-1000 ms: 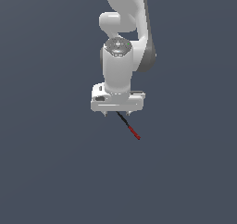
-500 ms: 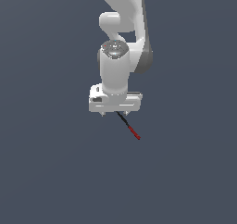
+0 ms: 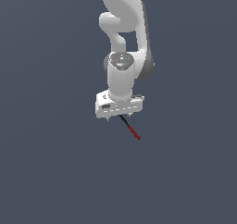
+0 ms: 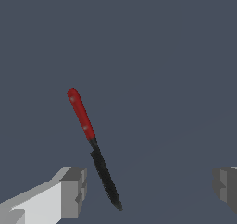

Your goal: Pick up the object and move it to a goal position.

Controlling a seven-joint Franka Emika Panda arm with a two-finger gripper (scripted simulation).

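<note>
Open grey floor (image 3: 55, 172) lies all round; only the knife (image 4: 92, 144) sits between the spread claw (image 4: 148, 190) fingers.

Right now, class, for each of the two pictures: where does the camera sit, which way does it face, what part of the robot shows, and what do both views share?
Exterior view: off the arm, facing the white arm's links and the gripper above the knife.
Wrist view: on the wrist, looking past the gripper at the red-and-black knife; only two grey fingertips show, wide apart, the knife between them, nearer one.
Shared: the knife, the gripper and the plain dark grey surface.
</note>
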